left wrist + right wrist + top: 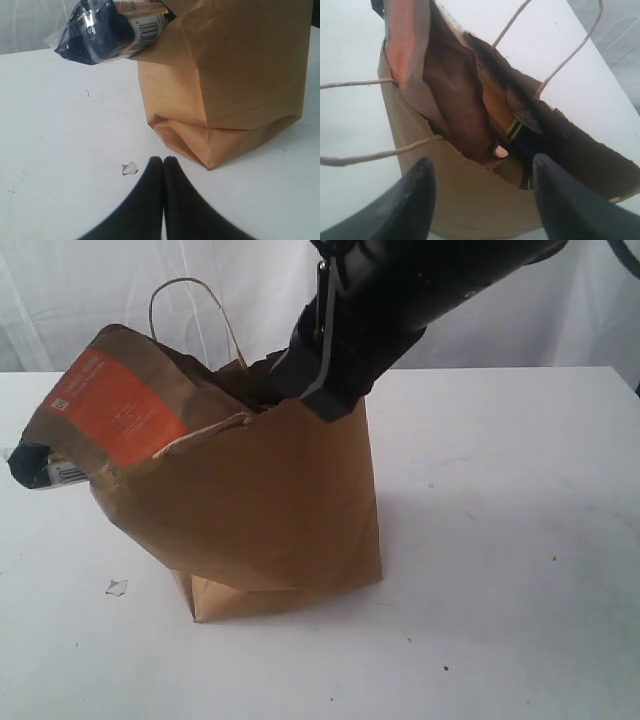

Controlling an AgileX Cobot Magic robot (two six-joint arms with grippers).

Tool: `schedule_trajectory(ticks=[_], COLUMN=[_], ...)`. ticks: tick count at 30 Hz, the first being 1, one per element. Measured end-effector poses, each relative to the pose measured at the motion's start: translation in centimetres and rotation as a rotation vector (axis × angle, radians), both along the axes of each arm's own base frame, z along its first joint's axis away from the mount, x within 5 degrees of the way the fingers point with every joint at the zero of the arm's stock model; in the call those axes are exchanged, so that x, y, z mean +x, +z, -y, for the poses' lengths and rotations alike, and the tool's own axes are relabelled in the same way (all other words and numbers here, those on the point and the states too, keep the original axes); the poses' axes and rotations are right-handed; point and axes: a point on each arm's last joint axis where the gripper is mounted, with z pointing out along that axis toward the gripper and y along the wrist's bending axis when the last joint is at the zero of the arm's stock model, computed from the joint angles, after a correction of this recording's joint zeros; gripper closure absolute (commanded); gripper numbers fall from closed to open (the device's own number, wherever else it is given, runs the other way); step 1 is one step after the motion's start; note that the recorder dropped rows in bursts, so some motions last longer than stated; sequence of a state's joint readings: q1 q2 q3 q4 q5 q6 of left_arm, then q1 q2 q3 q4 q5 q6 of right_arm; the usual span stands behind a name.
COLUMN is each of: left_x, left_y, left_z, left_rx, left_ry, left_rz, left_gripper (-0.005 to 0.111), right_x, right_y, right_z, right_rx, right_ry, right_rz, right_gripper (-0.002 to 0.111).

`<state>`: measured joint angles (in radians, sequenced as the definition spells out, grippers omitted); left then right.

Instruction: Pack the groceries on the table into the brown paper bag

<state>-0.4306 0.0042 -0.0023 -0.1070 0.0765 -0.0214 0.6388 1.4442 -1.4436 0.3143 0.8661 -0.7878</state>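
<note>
Biggest worry here is the bag tipping. It's creased hard near the bottom and leans over to one side, with its base sitting on the table. The pouch with the orange label sticks way out of the top on that same leaning side. The spaghetti packet pokes out past the bag's edge too, its dark blue end hanging in the air. All that weight is up high and off to one side, so if the right gripper bumps the rim or snags a handle coming out, I'd guess the whole thing flops over or the long packet slides out.

That right gripper is right at the mouth of the bag with its fingers partly open and nothing between them. The left gripper is held well above the table, back from the bag, fingertips pressed together, holding nothing. So nobody is bracing the bag, which doesn't help.

The bag itself is plain brown paper, crumpled, with a torn-looking jagged rim and thin twisted loop handles. Inside I can see the pouch's brown back, and deeper down a round dark thing with something yellow next to it. Can't tell which item that is. There's also a tiny scrap on the table in front of the left gripper.
</note>
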Motion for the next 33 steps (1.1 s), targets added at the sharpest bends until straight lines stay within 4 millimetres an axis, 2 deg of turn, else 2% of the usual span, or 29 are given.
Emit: schedule_trajectory(ticks=[4,10,14,17,20,22,25,29,30,33], left_x=[0.0,0.0,0.0,0.0,0.0,0.0,0.0,0.0,0.0,0.0], left_y=[0.0,0.0,0.0,0.0,0.0,0.0,0.0,0.0,0.0,0.0], left_z=[0.0,0.0,0.0,0.0,0.0,0.0,0.0,0.0,0.0,0.0], left_rx=[0.0,0.0,0.0,0.0,0.0,0.0,0.0,0.0,0.0,0.0], left_ry=[0.0,0.0,0.0,0.0,0.0,0.0,0.0,0.0,0.0,0.0], left_rz=[0.0,0.0,0.0,0.0,0.0,0.0,0.0,0.0,0.0,0.0], left_gripper=[0.107,0.107,0.107,0.107,0.107,0.107,0.107,0.107,0.107,0.107], right_x=[-0.3,-1.9,-4.2,-7.0,-9.3,-11.7,-14.1,-17.2,-18.0,-18.8], right_y=[0.8,3.5,5.9,6.4,5.2,3.4,1.2,-3.9,-5.8,-8.4], right_z=[0.3,1.6,3.3,5.6,7.5,9.5,11.4,13.9,14.4,15.0], right_rx=[0.031,0.128,0.227,0.329,0.394,0.44,0.49,0.561,0.565,0.556], right_ry=[-0.013,-0.059,-0.102,-0.151,-0.196,-0.227,-0.255,-0.305,-0.322,-0.346], right_rz=[0.031,0.083,0.114,0.152,0.152,0.16,0.16,0.131,0.091,0.042], right_gripper=[0.06,0.083,0.104,0.108,0.108,0.108,0.108,0.108,0.108,0.108])
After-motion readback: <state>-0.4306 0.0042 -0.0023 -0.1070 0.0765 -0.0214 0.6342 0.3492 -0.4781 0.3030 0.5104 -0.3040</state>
